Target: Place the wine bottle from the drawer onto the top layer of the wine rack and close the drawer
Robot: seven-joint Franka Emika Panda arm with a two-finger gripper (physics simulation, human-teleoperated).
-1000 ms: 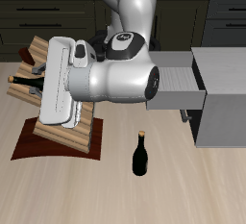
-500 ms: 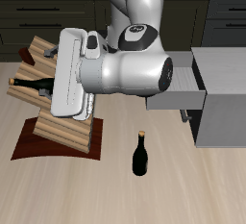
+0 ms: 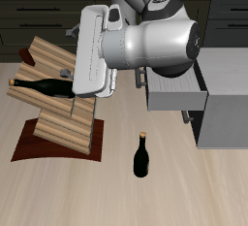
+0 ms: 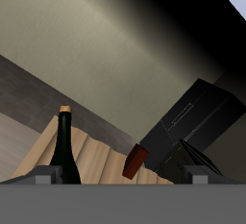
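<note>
exterior view: arm bulk hangs over the table's middle, claw [image 3: 66, 75] poking out at the rack [image 3: 53, 113] side. fingers mostly hidden behind the white hand housing; cannot tell how far apart they stand, or whether they touch anything. bottle [image 3: 44, 86] lies on its side on the top layer [image 3: 39, 70], just beside and slightly below the claw, cork end pointing away from it. twin bottle [image 3: 141, 156] stands upright on the table [image 3: 194, 191], nearer the front edge, well apart from the claw. drawer [image 3: 179, 89] is pulled out of the cabinet [image 3: 225, 94], on the far side of the arm from the claw.

wrist view: fingertip stubs [image 4: 43, 177] show apart at the frame edge, nothing seen between them. bottle [image 4: 65, 146] lying on the rack ahead of the claw. rack base [image 4: 135, 162] shows as a reddish corner beyond.
</note>
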